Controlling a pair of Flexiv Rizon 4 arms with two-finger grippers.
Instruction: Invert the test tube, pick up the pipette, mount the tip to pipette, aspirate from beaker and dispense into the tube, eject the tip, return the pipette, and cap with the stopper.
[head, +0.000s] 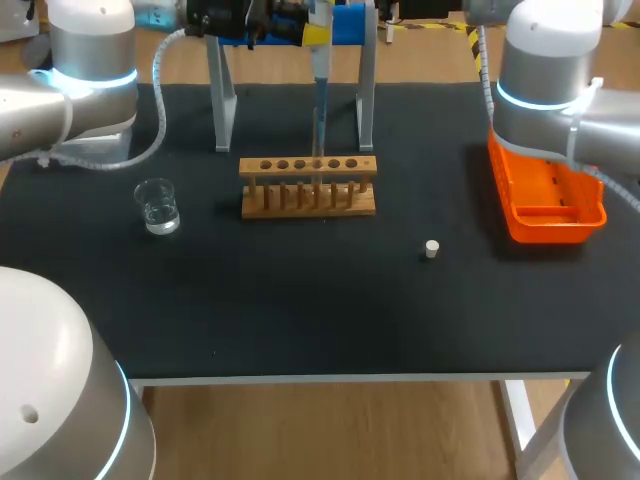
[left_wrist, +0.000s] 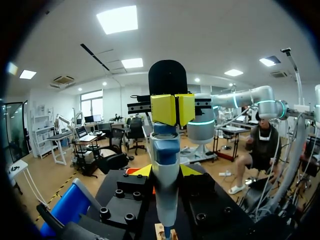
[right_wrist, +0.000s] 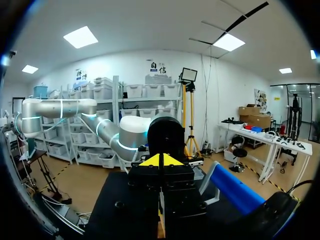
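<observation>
gripping pipette (head: 321, 95) upright over rack (head: 300, 200), left jaws clamped

What we see of the materials
We see a bare wood rack (head: 308, 187), clear glassy beaker (head: 157, 206), glossy orange plastic tray (head: 548, 224), matt black tabletop (head: 300, 300).

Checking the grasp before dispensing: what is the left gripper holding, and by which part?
The pipette, clamped by the left gripper around its upper body; its lower end hangs over the wooden rack.
</observation>
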